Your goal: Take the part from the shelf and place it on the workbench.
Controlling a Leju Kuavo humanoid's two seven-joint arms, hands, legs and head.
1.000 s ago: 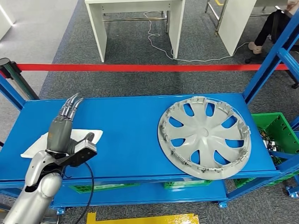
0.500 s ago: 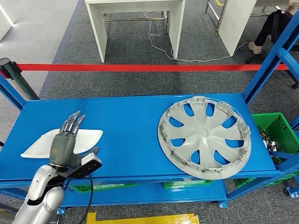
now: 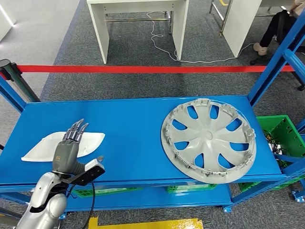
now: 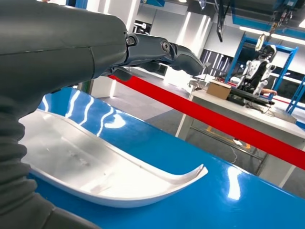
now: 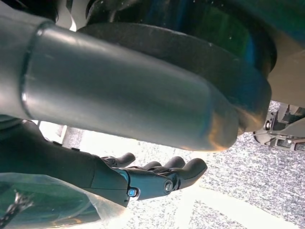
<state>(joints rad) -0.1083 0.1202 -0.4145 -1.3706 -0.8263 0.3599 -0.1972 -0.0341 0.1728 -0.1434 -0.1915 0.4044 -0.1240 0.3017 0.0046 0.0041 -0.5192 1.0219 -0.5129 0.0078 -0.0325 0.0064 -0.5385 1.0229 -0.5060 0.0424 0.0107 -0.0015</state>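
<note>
While the white curved part (image 3: 43, 147) lies flat at the left end of the blue shelf (image 3: 133, 133), the left hand (image 3: 66, 151) has drawn back toward the shelf's front edge over the last second, and its outstretched fingers (image 3: 76, 130) now reach only to about the part's far edge. It grips nothing. That retreat suggests a reset of the approach, so the pick is not yet begun. To the right, well apart, rests a grey wheel cover (image 3: 208, 140). The right hand (image 5: 151, 179) hangs low, fingers loosely extended, holding nothing.
</note>
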